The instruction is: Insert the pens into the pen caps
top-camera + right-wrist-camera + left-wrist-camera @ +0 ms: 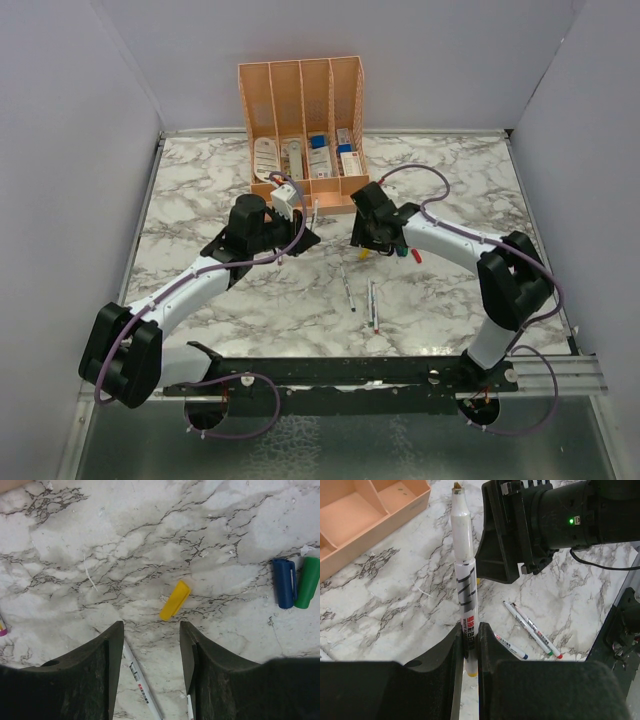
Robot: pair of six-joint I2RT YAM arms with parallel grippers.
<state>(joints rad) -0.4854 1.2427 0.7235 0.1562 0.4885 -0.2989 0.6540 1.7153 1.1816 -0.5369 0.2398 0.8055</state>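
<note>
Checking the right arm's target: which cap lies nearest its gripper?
The yellow cap, just ahead of the right gripper; the blue cap and green cap lie together farther off.

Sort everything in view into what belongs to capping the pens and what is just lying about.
For the job: held pen, four loose pens, yellow cap, blue cap, green cap.
Lying about: orange organiser, stationery inside it.
</note>
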